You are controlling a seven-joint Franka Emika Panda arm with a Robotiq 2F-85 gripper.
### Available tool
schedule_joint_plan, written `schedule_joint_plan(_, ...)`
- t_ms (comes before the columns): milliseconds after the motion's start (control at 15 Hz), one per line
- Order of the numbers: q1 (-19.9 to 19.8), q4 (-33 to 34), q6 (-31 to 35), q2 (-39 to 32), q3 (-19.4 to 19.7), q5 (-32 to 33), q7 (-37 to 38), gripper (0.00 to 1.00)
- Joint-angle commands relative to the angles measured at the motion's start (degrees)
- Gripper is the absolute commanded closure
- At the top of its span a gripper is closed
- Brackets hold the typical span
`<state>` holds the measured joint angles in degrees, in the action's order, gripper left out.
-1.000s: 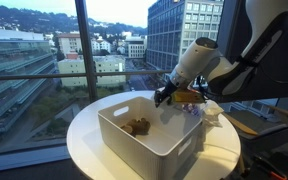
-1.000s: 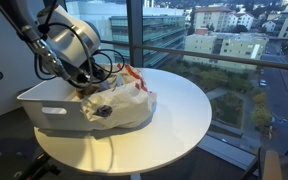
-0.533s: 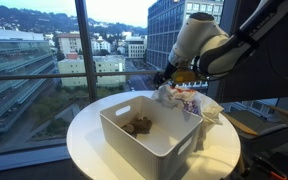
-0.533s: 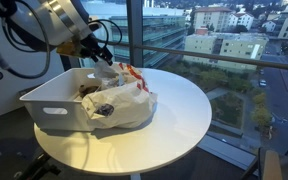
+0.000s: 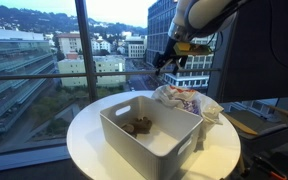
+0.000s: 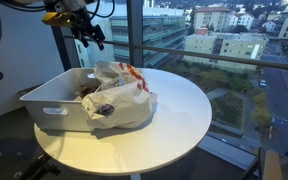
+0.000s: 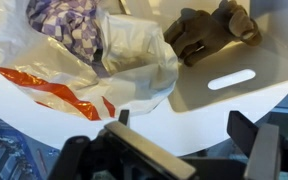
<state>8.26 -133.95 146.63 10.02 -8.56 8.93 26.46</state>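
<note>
My gripper (image 5: 164, 60) (image 6: 90, 34) hangs high above the round white table, open and empty, in both exterior views. In the wrist view its fingers (image 7: 184, 135) stand wide apart with nothing between them. Below it a white plastic bag (image 5: 187, 101) (image 6: 124, 95) (image 7: 104, 60) with red print lies over the rim of a white bin (image 5: 149, 135) (image 6: 49, 100). A purple checked cloth (image 7: 69, 22) shows inside the bag. A brown object (image 5: 138, 126) (image 7: 209, 30) lies on the bin floor.
The round white table (image 5: 94, 145) (image 6: 184, 110) stands beside tall windows with a mullion (image 5: 82, 50) and railing (image 6: 214, 60) close by. The black monitor or panel (image 5: 264, 50) stands behind the arm.
My gripper has risen from the bag at the bin's rim to well above the table. The bag stays draped over the bin.
</note>
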Motion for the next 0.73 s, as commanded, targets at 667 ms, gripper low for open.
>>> schedule_joint_plan(667,0.0,2.2,-16.9,8.2,2.3,-18.6,-15.1,0.0)
